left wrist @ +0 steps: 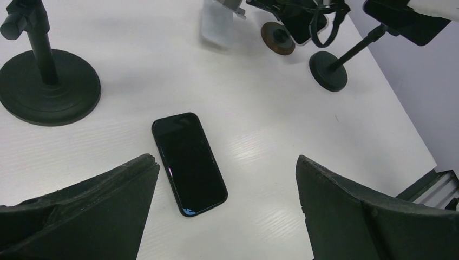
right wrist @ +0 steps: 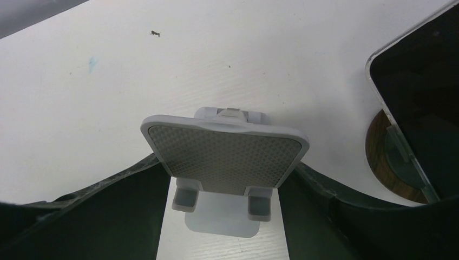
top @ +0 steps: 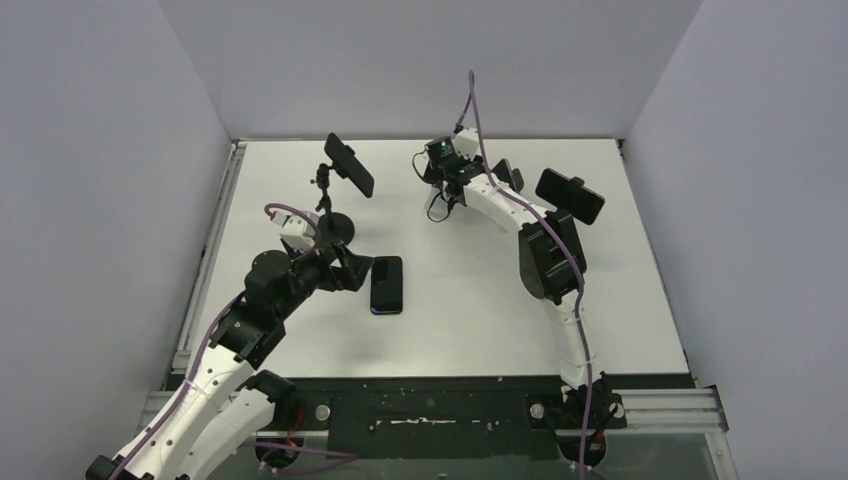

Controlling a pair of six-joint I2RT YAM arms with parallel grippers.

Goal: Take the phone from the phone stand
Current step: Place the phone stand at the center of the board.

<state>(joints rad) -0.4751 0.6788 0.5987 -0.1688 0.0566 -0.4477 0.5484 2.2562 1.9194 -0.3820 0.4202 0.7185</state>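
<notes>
Left arm folded low at lower left, left gripper (top: 350, 272) wide open and empty just beside phone (top: 386, 285) lying flat on bench (top: 450, 320) at centre; second phone (top: 349, 165) clamped in black stand (top: 330, 226) behind; right arm stretched to upper centre, right gripper (right wrist: 227, 168) gripping white stand (right wrist: 216, 146).

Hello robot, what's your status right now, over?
Left pincer open above phone lying flat on table. Right pincer gripping empty white stand. Nothing in the way.
</notes>
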